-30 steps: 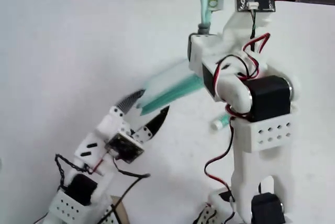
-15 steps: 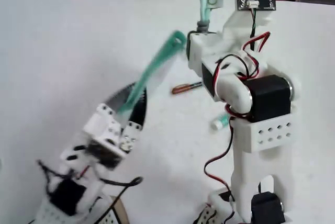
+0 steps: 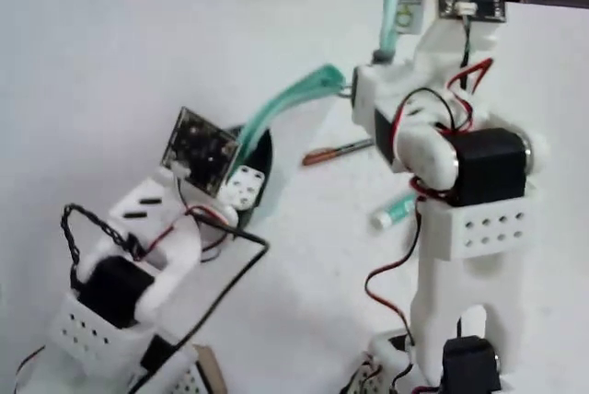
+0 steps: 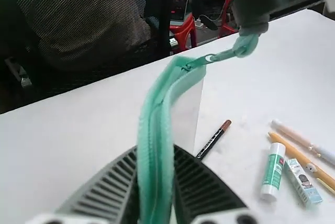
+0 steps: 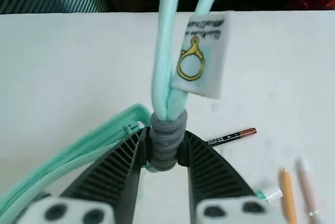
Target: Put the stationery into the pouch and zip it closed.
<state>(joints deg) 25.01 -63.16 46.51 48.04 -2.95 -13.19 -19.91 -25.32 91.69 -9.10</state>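
Two hands share the mint-green pouch (image 4: 157, 109), which hangs stretched between them above the white worktop (image 3: 110, 63). The left hand (image 4: 154, 153) is clenched on the pouch's zipper edge, its ribbed fingers pressing from both sides. The right hand (image 5: 165, 135) is clamped on the grey binding (image 5: 166, 122) at the foot of the pale green strap (image 5: 166, 51), where a paper tag (image 5: 201, 54) hangs. None of the stationery is inside. It lies on the worktop: a brown pencil (image 4: 212, 140) nearest the pouch, then a glue stick (image 4: 272, 171), with a small packet (image 4: 303, 181), perhaps an eraser, just beside it. An orange pencil (image 4: 298, 158) and a pale pen (image 4: 298, 139) lie side by side.
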